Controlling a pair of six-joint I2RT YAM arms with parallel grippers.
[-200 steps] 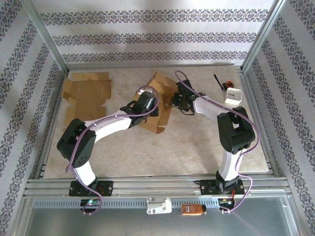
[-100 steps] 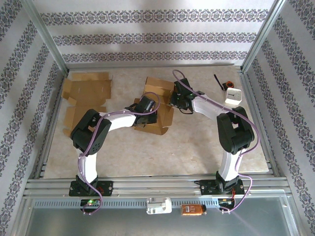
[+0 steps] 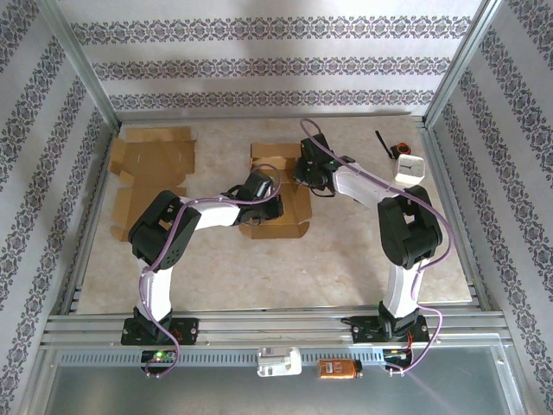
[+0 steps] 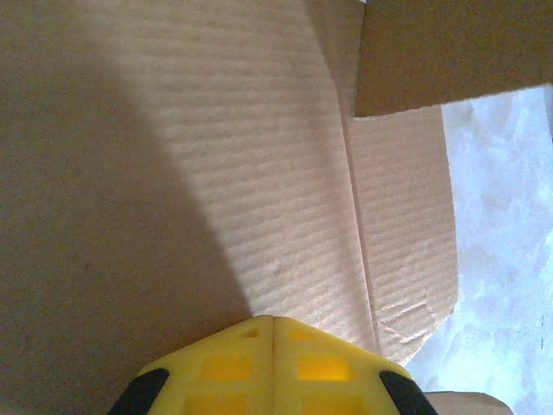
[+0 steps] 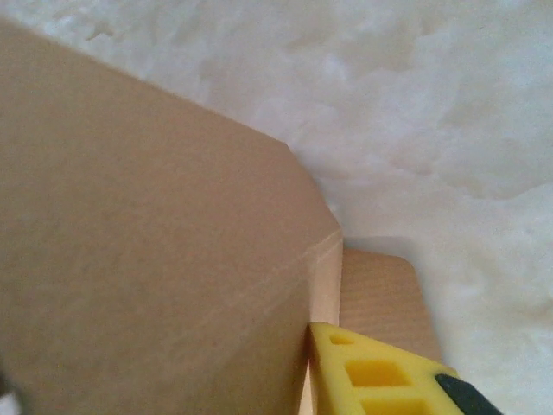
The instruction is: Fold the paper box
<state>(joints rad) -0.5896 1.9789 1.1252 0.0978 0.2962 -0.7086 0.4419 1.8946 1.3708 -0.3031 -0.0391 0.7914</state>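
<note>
The brown paper box lies partly folded in the middle of the table, its near panel flat and a wall raised at the back. My left gripper is shut with nothing between its fingers, and its yellow fingertips press down on the corrugated inside panel. My right gripper is at the box's back right corner. In the right wrist view one yellow finger lies against an upright cardboard wall. The other finger is hidden behind that wall.
A second flat cardboard blank lies at the back left. A white device and a small black and orange tool sit at the back right. Metal frame rails edge the table.
The box has turned square to the table and its near panel has come down flat. My left arm drew its elbow in while pressing. The right gripper shifted slightly back and left.
</note>
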